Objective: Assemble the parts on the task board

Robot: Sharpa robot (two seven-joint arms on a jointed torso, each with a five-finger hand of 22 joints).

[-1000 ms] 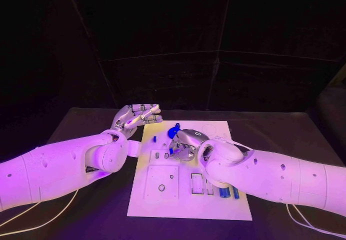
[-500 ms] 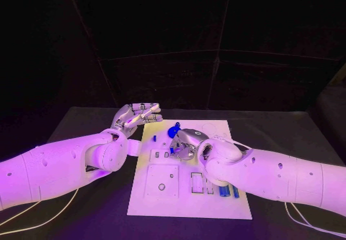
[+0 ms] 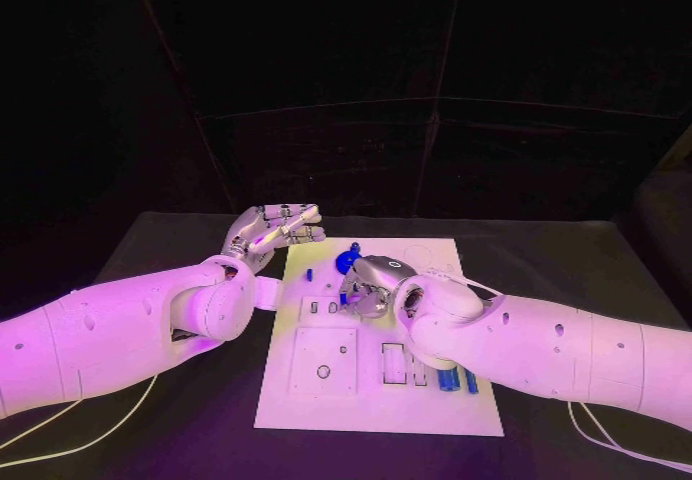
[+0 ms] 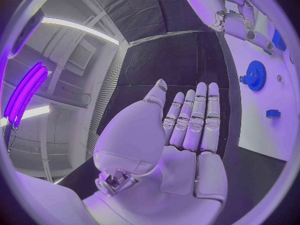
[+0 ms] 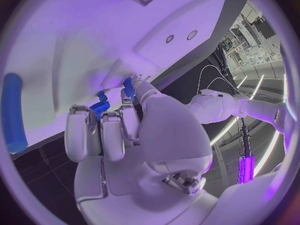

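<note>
Nearest me on the task board (image 3: 375, 405): two blue pegs (image 3: 457, 380) lying side by side at the board's near right, just past my right forearm. One long blue peg (image 5: 12, 112) also shows at the rim of the right wrist view, lying on the white plate.

Mid-board: my right hand (image 3: 372, 288) is down over the board, fingers curled in tight. In the right wrist view the fingertips (image 5: 128, 92) are bunched around a small blue block (image 5: 101, 105) with smooth sides, thumb closing against it. Reads as a pinch on that part, but the contact itself is mostly hidden behind the fingers, so I can't tell how firmly it's held. A bit of blue also shows at the fingers from the head view.

Just beyond the right hand: a blue gear (image 3: 348, 262) on the board, near its far left area. The left wrist view shows the same gear (image 4: 255, 75) lying flat on the white plate, with a small blue block (image 4: 272, 113) near it.

Left of the board, far end: my left hand (image 3: 271, 232) is raised over the black table (image 3: 159, 250), beside the board's far left corner, not touching it. Palm flat, fingers (image 4: 199, 116) straight and side by side, thumb out. Holding nothing.
</note>
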